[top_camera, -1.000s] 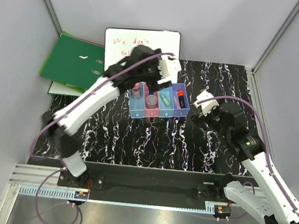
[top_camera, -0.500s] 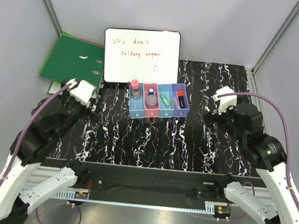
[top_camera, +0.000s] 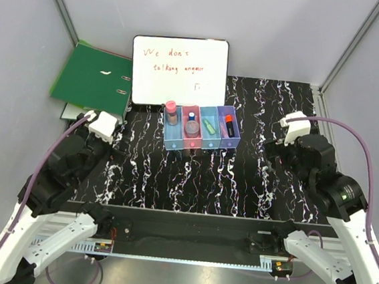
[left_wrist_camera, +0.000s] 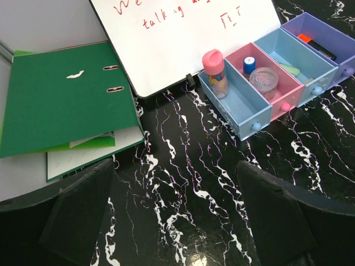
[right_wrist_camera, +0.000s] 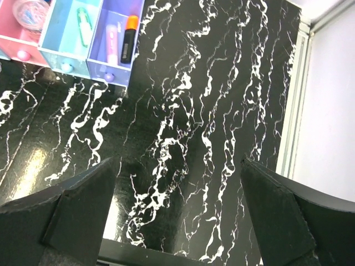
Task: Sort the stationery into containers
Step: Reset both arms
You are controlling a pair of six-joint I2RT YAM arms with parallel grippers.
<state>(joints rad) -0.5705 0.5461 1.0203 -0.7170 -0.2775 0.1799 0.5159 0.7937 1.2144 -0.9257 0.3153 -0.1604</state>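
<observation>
- Black marbled tabletop (top_camera: 239, 180) is carrying the row of four joined bins (top_camera: 201, 135) close to its far edge, about midway along it, just in front of a whiteboard (top_camera: 178, 70) bearing red handwriting.
- Pink-capped cylinder (top_camera: 171, 111) is standing upright in the light blue bin at the left end of the row.
- Blue-capped small tube (top_camera: 191, 117) is standing at the back of the pink bin next along, with the clear round pot (top_camera: 192, 127) sitting just in front of it.
- Green stick (top_camera: 209, 126) is lying flat in the second light blue bin.
- Red-and-black marker (top_camera: 229, 126) is lying lengthwise in the purple bin at the right end, its orange-red tip pointing toward the far edge, with the small pink bar (right_wrist_camera: 112, 39) resting just beside it.
- Left gripper (left_wrist_camera: 177, 216) is hovering near the left edge of the table, well apart from the bins. Its two dark fingers are spread wide, with only marbled surface showing between them.
- Right gripper (right_wrist_camera: 177, 208) is hanging toward the right edge, also well clear of the bins. Its fingers are likewise parted over bare marble.
- Green ring binder (top_camera: 91, 79) is lying by the far-left corner, just beside the whiteboard, with white sheets showing under its near edge.
</observation>
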